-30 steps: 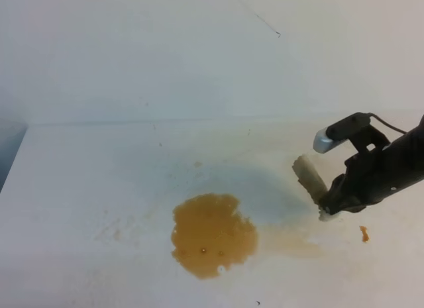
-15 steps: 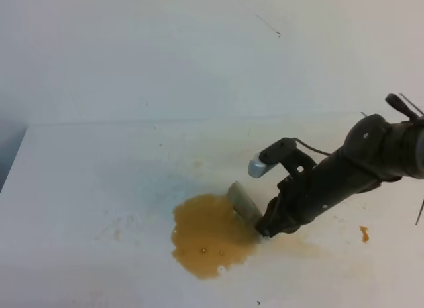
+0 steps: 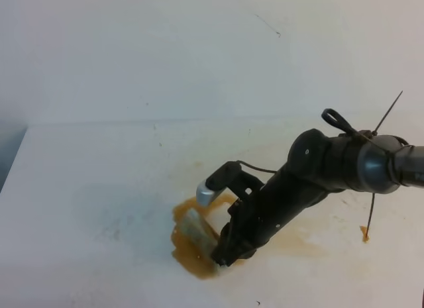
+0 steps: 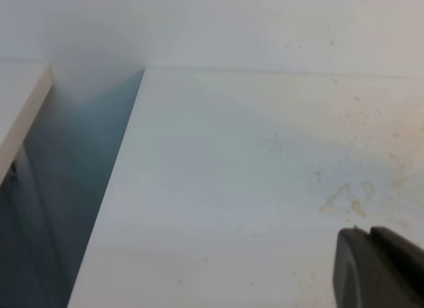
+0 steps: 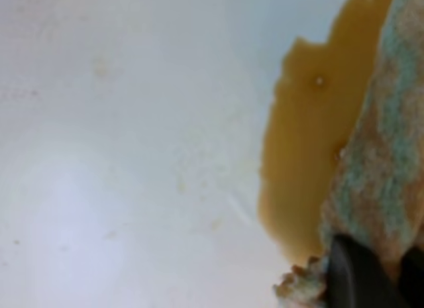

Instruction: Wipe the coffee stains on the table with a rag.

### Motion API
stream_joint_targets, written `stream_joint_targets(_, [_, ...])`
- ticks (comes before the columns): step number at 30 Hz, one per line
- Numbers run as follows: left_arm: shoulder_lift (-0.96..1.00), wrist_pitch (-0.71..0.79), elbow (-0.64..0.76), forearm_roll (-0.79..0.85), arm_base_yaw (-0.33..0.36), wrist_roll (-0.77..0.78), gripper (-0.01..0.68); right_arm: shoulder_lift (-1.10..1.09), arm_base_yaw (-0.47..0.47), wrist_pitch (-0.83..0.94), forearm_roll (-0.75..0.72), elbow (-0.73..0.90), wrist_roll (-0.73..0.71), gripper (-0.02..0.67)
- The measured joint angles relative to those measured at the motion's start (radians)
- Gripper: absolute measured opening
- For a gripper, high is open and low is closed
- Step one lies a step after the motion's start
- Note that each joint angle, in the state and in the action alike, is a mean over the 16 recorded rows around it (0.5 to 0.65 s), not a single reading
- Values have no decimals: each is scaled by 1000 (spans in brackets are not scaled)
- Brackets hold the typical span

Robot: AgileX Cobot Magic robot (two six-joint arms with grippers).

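My right gripper point(image 3: 222, 257) pinches the rag point(image 3: 197, 230) down in the coffee stains point(image 3: 189, 258) near the front middle of the table point(image 3: 86, 182), with open white room to the left, and I cannot tell whether my left gripper point(image 4: 379, 268) is spread or pressed together.

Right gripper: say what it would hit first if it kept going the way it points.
The right gripper, shut on the rag, points down-left; it would likely meet the table under the coffee stains first.
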Motion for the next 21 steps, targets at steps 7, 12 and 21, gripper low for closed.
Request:
stream_joint_targets(7, [0,-1,0,0,0,0,0,3,24,70,57,-72,1,48])
stream_joint_targets(12, [0,-3,0,0,0,0,0,13,29,118,129,-118,-6,48])
stream_joint_targets(21, [0,-3,0,0,0,0,0,87,37,187,238,-143,-16,48])
